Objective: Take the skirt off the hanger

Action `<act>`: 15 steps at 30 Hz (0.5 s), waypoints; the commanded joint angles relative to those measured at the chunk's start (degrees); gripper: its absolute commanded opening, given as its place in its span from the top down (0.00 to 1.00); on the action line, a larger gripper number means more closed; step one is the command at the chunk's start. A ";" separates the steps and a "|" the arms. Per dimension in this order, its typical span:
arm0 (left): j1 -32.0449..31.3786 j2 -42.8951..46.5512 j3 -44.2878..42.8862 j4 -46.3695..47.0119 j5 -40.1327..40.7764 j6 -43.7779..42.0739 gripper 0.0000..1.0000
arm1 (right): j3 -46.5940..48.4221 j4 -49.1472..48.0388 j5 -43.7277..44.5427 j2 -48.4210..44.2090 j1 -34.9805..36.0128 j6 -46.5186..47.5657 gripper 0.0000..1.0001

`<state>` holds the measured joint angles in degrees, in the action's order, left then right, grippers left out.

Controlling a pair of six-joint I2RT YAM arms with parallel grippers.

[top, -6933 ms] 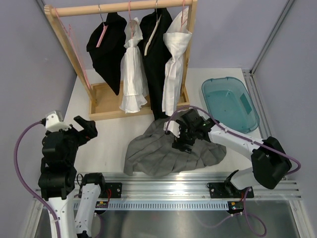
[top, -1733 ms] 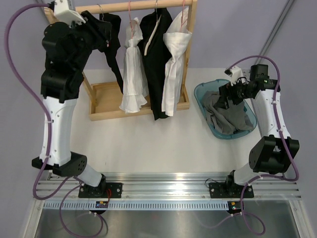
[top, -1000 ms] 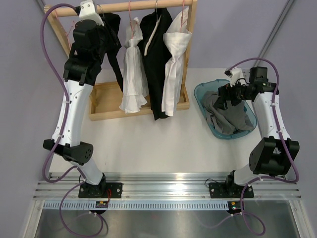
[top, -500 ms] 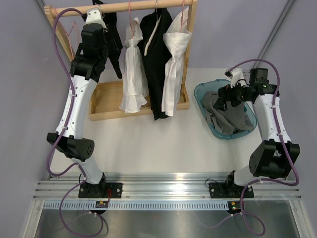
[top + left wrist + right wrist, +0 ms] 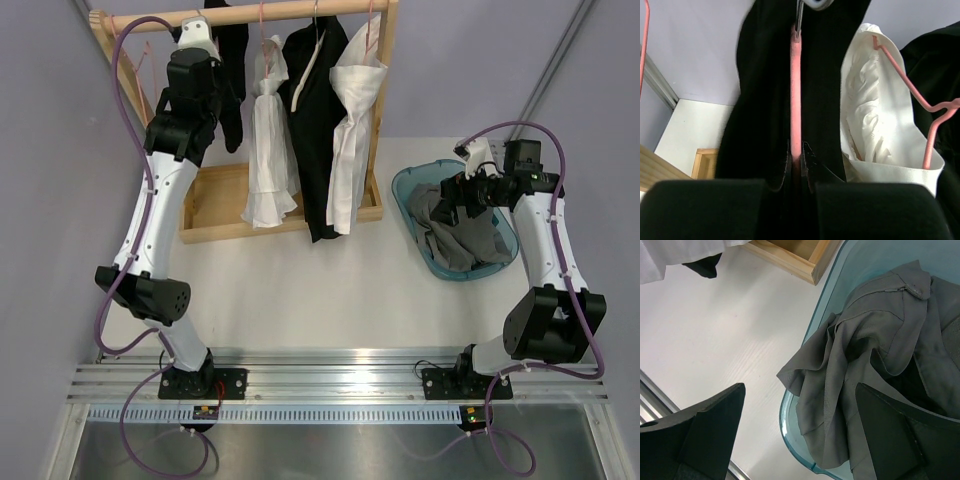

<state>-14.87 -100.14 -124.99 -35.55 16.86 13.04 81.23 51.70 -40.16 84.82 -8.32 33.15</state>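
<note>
A black skirt [image 5: 232,75] hangs on a pink hanger [image 5: 796,90] at the left end of the wooden rail [image 5: 280,12]. My left gripper [image 5: 796,150] is raised to the rail and shut on the hanger's pink stem, black cloth on both sides of its fingers. In the top view the left gripper [image 5: 212,48] sits against the skirt's top. My right gripper [image 5: 801,390] hangs open and holds nothing, above a grey skirt [image 5: 875,340] crumpled in the teal bin [image 5: 790,435]. In the top view the right gripper [image 5: 462,195] is over the bin.
Beside the black skirt hang a white garment [image 5: 870,115] on another pink hanger, then a black one [image 5: 315,120] and a white one [image 5: 352,130]. The rack's wooden base [image 5: 215,200] stands at the back left. The teal bin [image 5: 505,255] is at the right.
My left arm has reached up to the rail and its gripper has closed on the pink hanger. The black skirt has turned and its lower end has risen. The right arm has risen and moved over to the bin.
</note>
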 commanded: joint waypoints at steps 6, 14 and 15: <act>0.28 7.14 -0.34 7.42 -3.59 -4.51 1.00 | -0.72 -0.73 -2.29 -3.95 -0.21 0.25 0.00; 0.28 14.79 7.99 6.46 -3.41 -4.87 1.00 | 0.07 0.41 -4.75 -4.31 -0.21 -0.10 0.01; 0.28 16.71 9.75 6.37 -3.68 -4.69 1.00 | 0.15 1.20 -5.71 -4.40 -0.21 0.34 0.00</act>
<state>-14.87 -88.51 -117.78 -35.77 13.74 9.08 80.55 52.01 -42.37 82.48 -8.32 33.17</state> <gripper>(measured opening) 0.046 0.993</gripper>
